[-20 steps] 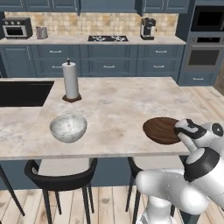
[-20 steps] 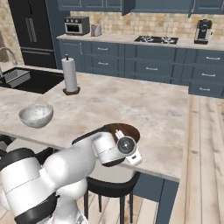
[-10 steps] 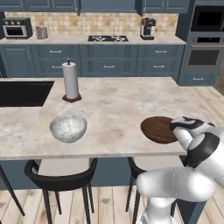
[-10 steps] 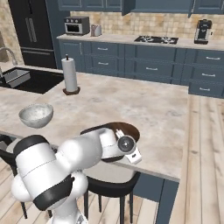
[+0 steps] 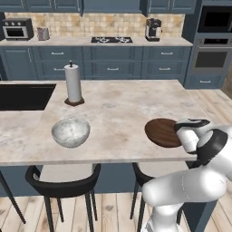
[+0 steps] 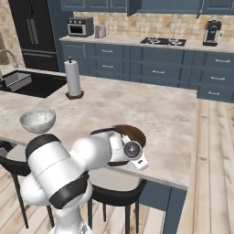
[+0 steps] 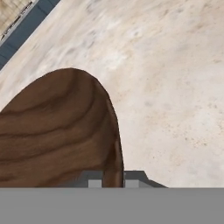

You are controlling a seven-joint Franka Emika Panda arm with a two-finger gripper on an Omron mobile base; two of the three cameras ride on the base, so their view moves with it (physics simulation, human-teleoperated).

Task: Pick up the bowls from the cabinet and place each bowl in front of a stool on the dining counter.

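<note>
The dark brown wooden bowl [image 5: 162, 131] [image 6: 132, 134] [image 7: 57, 127] sits low at the front right of the dining counter [image 5: 118, 108] [image 6: 164, 114]. My gripper [image 7: 113, 179] is shut on its near rim, one finger on each side of the wall. The hand [image 5: 190, 131] [image 6: 132, 151] hangs at the counter's front edge. A black stool [image 5: 140, 174] [image 6: 114, 192] stands below this bowl. The grey-white marbled bowl [image 5: 70, 132] [image 6: 38, 119] rests further left on the counter, above another stool [image 5: 63, 186] [image 6: 9, 160]. The cabinet is out of view.
A paper towel roll [image 5: 73, 84] [image 6: 73, 78] stands upright mid-counter beside the black inset sink [image 5: 22, 96] [image 6: 27, 82]. Behind, a back counter carries a gas hob [image 5: 111, 40] and a coffee machine [image 5: 153, 29].
The arm's elbow has swung up. The wooden bowl has shifted slightly left with the hand. The marbled bowl has not moved.
</note>
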